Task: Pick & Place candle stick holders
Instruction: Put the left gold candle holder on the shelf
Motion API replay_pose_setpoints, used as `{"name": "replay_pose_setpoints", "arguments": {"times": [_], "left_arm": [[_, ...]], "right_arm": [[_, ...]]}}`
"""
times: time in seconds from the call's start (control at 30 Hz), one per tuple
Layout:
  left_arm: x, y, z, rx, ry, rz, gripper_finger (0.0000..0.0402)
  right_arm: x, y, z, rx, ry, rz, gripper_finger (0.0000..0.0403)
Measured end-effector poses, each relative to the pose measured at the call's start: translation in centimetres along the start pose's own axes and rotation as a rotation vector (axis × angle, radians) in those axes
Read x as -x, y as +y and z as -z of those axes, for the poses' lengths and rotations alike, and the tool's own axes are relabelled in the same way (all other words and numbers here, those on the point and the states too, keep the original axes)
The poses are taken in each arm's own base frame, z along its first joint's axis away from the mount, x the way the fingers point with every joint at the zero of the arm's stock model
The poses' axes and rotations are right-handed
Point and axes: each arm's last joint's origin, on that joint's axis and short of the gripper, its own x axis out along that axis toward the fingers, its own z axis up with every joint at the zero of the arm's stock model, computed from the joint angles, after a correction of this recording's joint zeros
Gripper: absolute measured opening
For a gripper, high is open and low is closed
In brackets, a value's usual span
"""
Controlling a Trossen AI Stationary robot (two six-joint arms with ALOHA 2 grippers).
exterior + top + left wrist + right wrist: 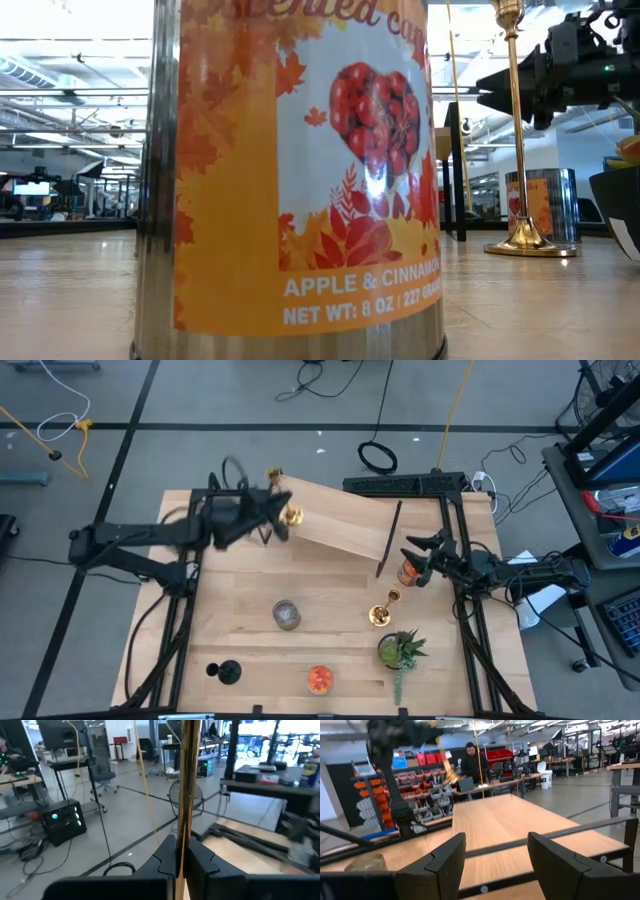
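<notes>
My left gripper (pixel 272 512) is shut on a slim gold candlestick (pixel 290 515) held above the table's far left part; its stem (pixel 189 780) rises between the fingers in the left wrist view. A second gold candlestick (pixel 381 614) stands on its round base (pixel 528 245) at the right. My right gripper (pixel 420 556) is open and empty beside an orange candle tin (pixel 407 572). A grey cup (pixel 286 614), an orange-red candle tin (pixel 319 678) and a short black holder (pixel 228 672) stand nearer the front edge. My left gripper pinches the candlestick's thin stem (pixel 181 854) between its two fingers, which lie across the stem. The candlestick is lifted clear of the table, base end (pixel 293 515) lower, somewhat tilted as the right wrist view (pixel 445 762) shows.
A green potted plant (pixel 400 650) stands at the front right. A wooden shelf stands slanted at the back, raised on black metal legs. The orange-red tin (pixel 300 180) fills the low view. A person (pixel 470 760) stands beyond the table.
</notes>
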Motion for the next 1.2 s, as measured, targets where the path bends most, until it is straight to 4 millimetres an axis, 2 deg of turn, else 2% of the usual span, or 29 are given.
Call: {"name": "replay_pose_setpoints", "arguments": {"times": [0.1, 0.2, 0.33, 0.47, 0.6, 0.83, 1.07, 1.2], "left_arm": [[-2.6, 1.9, -1.0, 0.014, 0.018, 0.018, 0.0016], [-5.2, 3.9, -1.2, 0.024, 0.051, -0.020, 0.0016], [-8.0, 6.1, 0.2, 0.036, 0.121, -0.059, 0.0016], [-9.9, 7.6, 2.1, 0.031, 0.188, -0.100, 0.0016], [-10.8, 8.8, 3.1, 0.064, 0.215, -0.146, 0.0016], [-11.2, 9.8, 3.6, 0.069, 0.228, -0.182, 0.0016], [-11.2, 9.8, 3.7, 0.012, 0.246, -0.165, 0.0019], [-11.2, 9.9, 3.7, 0.013, 0.245, -0.165, 0.0041]], "right_arm": [[0.0, 0.0, 0.1, 0.003, 0.006, 0.001, 0.0212], [0.0, 0.0, 0.1, -0.012, 0.006, 0.001, 0.0212], [0.0, 0.0, 0.0, -0.012, 0.004, 0.001, 0.0212], [0.0, 0.0, 0.0, -0.011, 0.004, 0.001, 0.0212], [0.0, 0.0, 0.0, -0.009, 0.004, 0.001, 0.0212], [0.0, 0.0, 0.1, -0.007, 0.007, 0.001, 0.0212], [0.0, 0.0, 0.1, -0.007, 0.008, 0.001, 0.0212], [0.0, 0.0, 0.1, -0.007, 0.008, 0.002, 0.0212]]}}
